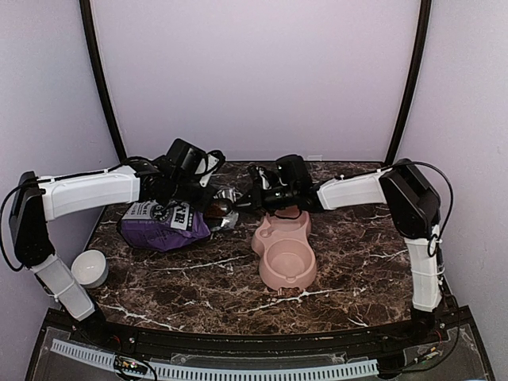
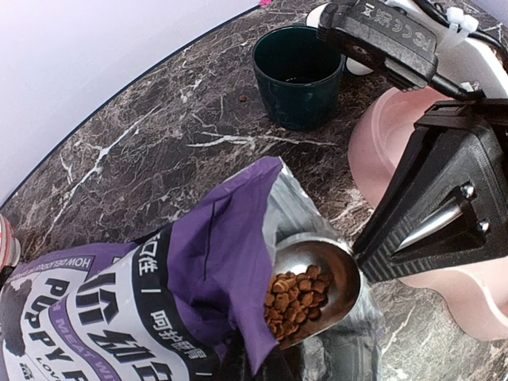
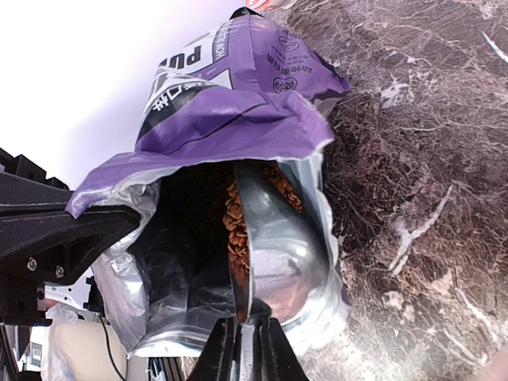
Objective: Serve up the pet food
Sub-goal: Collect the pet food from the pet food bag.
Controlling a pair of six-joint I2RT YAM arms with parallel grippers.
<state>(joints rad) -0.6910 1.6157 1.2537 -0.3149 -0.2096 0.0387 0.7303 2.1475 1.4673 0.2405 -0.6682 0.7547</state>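
Purple bag (image 1: 163, 225): one, centre-left, lying open.
Kibble (image 2: 298, 295): one heap in one scoop (image 2: 337, 266).
Left gripper (image 3: 103, 226): clenched on bag lip.
Right gripper (image 3: 242, 348): grasping scoop.

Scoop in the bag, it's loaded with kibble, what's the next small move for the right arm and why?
Probably draw the scoop level out of the bag toward the pink bowl. It already carries kibble, the right gripper is shut on its handle, and the bowl's near well looks empty.
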